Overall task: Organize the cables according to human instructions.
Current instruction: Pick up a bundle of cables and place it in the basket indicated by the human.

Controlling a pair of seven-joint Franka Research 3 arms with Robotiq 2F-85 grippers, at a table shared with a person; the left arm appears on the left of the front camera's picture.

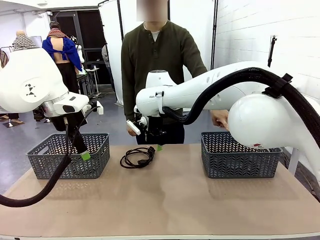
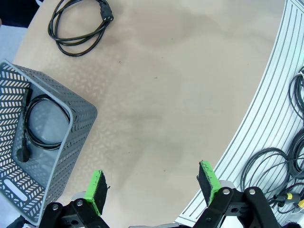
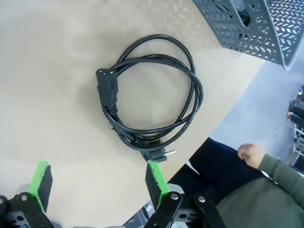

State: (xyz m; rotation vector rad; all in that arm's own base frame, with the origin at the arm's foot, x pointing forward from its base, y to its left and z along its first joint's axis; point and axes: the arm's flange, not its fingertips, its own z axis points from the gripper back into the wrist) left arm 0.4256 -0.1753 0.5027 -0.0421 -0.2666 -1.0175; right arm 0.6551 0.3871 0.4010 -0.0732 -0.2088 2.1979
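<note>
Coiled cable (image 3: 149, 97) on table (image 1: 175, 200) — right pincer (image 3: 97, 183) agape, seemingly just above

Two grey mesh baskets (image 1: 70, 156) (image 1: 240, 156) on tan table (image 1: 170, 200), left and right; dark-green-sleeved person (image 1: 155, 55) standing far side.

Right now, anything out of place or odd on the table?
One coiled black cable lies loose on the table near the far edge, between the two grey baskets, while another cable already sits in the left basket. The right gripper hovers open over the loose one. No damage or spills.
</note>
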